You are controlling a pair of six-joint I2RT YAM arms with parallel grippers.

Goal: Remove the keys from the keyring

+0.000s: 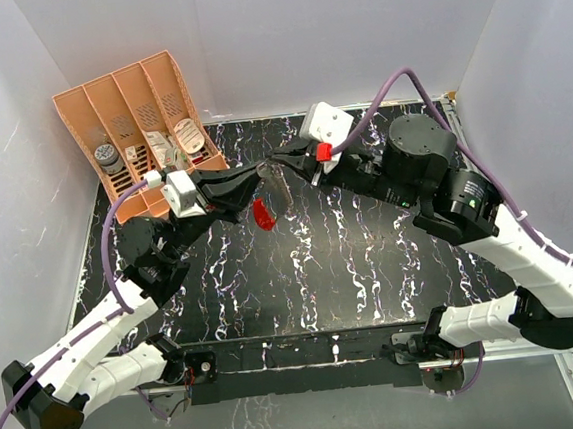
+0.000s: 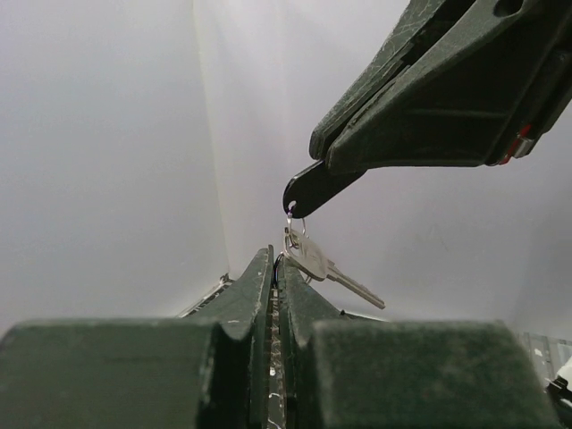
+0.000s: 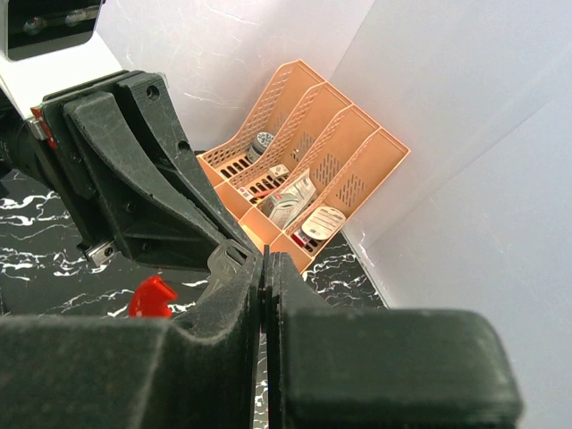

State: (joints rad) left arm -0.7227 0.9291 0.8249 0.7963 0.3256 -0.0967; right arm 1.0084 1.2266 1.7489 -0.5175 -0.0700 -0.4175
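Scene: above the marbled table, my two arms meet at about 11 o'clock of its middle. The peach organiser stands well apart at 10 o'clock.
Right jaws: clamped on the black key head, its holed end poking out toward 7 o'clock.
Keyring: the thin ring threads that hole, and the silver key hangs from it, blade pointing to 4 o'clock.
Left jaws: pressed together, tips just under the ring at its 6 o'clock. I cannot tell whether they pinch the ring or the silver key's head.
Red tag: from above, the red tag shows at 6 o'clock of my left tips. I cannot tell whether it hangs or lies on the table.
Step in hand: by my reading, working the black key off the ring.
Doing it well: I would hold the right clamp rigid and feed the ring round through the hole in small turns. A straight pull risks springing the coil or dropping a key.
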